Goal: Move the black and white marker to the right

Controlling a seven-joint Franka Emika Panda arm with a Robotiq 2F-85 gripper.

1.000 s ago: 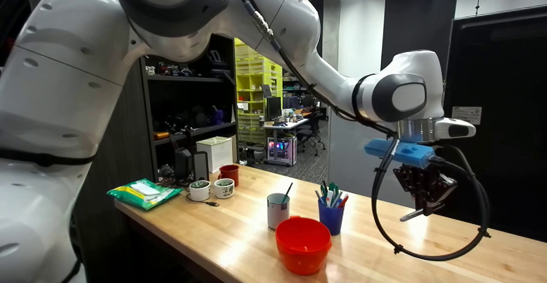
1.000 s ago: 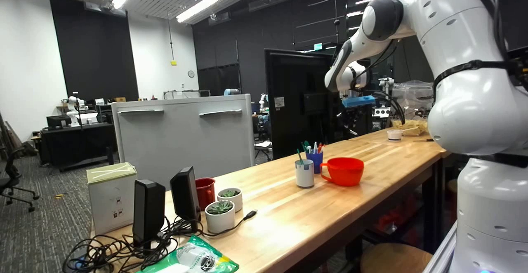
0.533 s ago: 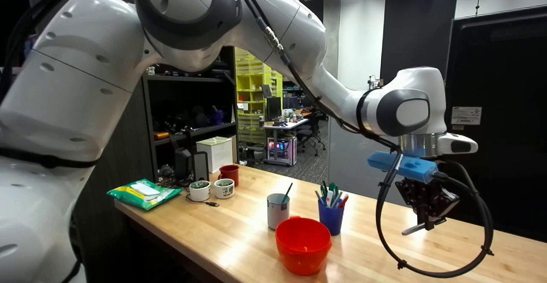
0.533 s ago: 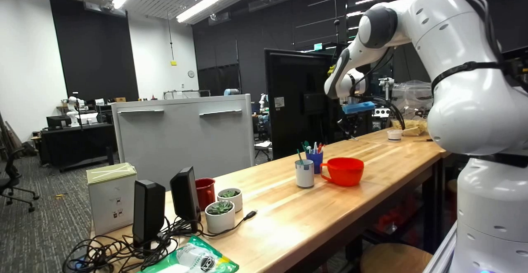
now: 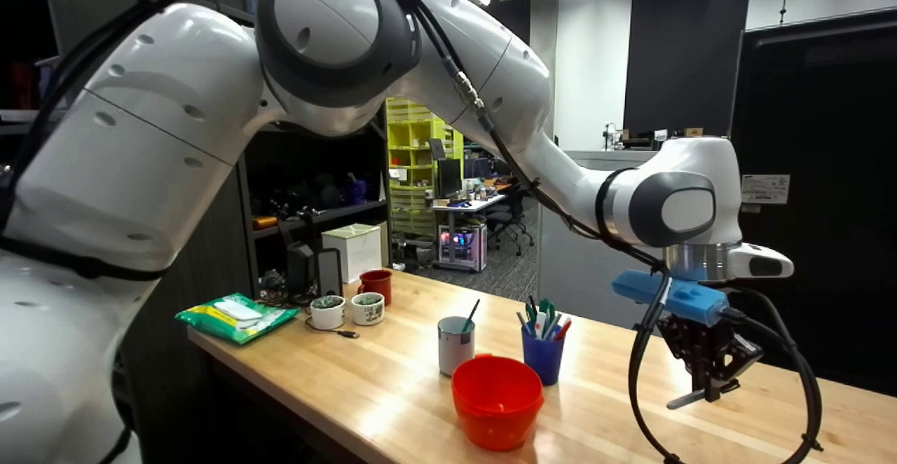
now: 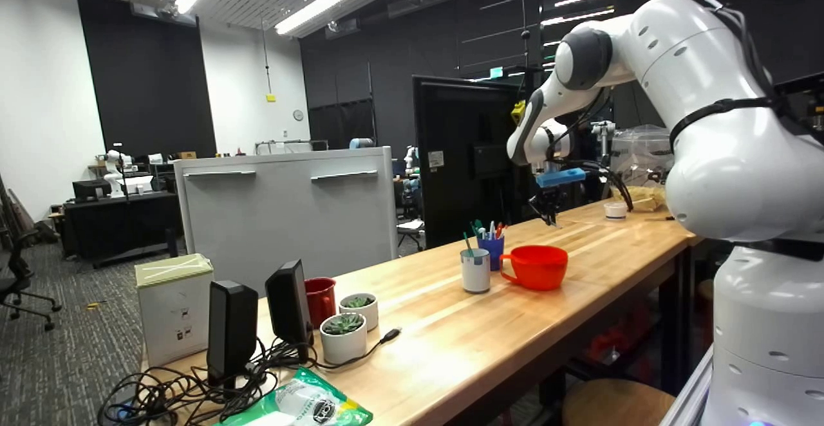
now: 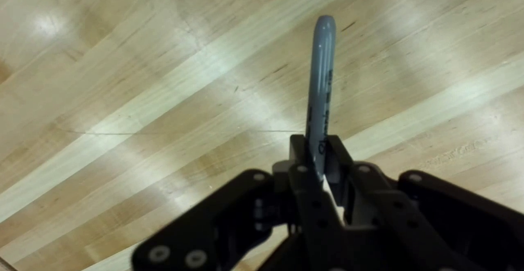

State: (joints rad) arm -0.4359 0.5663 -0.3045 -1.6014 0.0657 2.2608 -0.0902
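The marker [image 7: 321, 78] is grey-white with black lettering. In the wrist view it points away from the jaws, its middle part pinched between the two fingertips. My gripper [image 7: 317, 150] is shut on it. In an exterior view the marker [image 5: 685, 399] sticks out sideways from the black fingers of the gripper [image 5: 710, 390], over the wooden table [image 5: 603, 408]. The gripper [image 6: 551, 219] also shows small in an exterior view, above the table's far part. The marker's other end is mostly hidden by the fingers. The exact height above the table cannot be told.
A red bowl [image 5: 497, 408], a blue cup of pens [image 5: 542, 362] and a white-grey cup [image 5: 455, 348] stand beside the gripper's area. Potted plants, a red mug [image 5: 376, 287] and a green bag [image 5: 238, 318] are farther off. A white tub [image 6: 615, 210] stands at the table's far end.
The arm has come down, and the gripper has moved lower toward the table with the marker held in it, shifting slightly right in an exterior view. The objects on the table have not moved.
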